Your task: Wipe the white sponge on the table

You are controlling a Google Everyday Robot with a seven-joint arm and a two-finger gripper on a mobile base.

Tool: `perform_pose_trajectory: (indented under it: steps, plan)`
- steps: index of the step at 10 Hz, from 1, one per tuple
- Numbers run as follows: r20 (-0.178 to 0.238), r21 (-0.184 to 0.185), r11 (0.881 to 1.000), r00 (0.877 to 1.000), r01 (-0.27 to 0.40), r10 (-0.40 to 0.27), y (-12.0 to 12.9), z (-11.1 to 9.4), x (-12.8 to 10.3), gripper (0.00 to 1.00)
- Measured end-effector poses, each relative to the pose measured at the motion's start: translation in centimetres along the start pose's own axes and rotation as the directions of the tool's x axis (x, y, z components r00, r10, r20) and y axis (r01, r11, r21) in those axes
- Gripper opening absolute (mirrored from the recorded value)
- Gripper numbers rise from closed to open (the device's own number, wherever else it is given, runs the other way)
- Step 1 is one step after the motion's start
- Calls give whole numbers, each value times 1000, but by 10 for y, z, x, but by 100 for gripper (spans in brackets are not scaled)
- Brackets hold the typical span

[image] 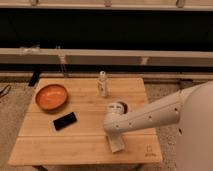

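Near front edge of table (60, 148), toward right corner: white sponge (117, 146), flat, off-white, soft-edged, oblong. Pincer (114, 134) directly over its far end; grip state impossible to tell.

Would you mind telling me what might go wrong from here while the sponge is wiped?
The white sponge lies under the gripper near the front edge of the table, so a stroke toward that edge may push it off. A dark brown round object stands just behind the arm; a sweep back could tip it.
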Motion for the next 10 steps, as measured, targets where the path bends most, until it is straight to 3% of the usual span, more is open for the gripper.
perform_pose_trajectory:
  steps: [3,4,8,10]
  plan:
    - [-1,13,1000,1000,-16,16,-1,-20,-1,4]
    - [-1,24,1000,1000,-12,12,-7,-23,-2,0]
    - [-34,67,997,999,-27,29,-36,-21,4,0]
    - [-68,92,996,998,-10,16,-64,-19,13,0]
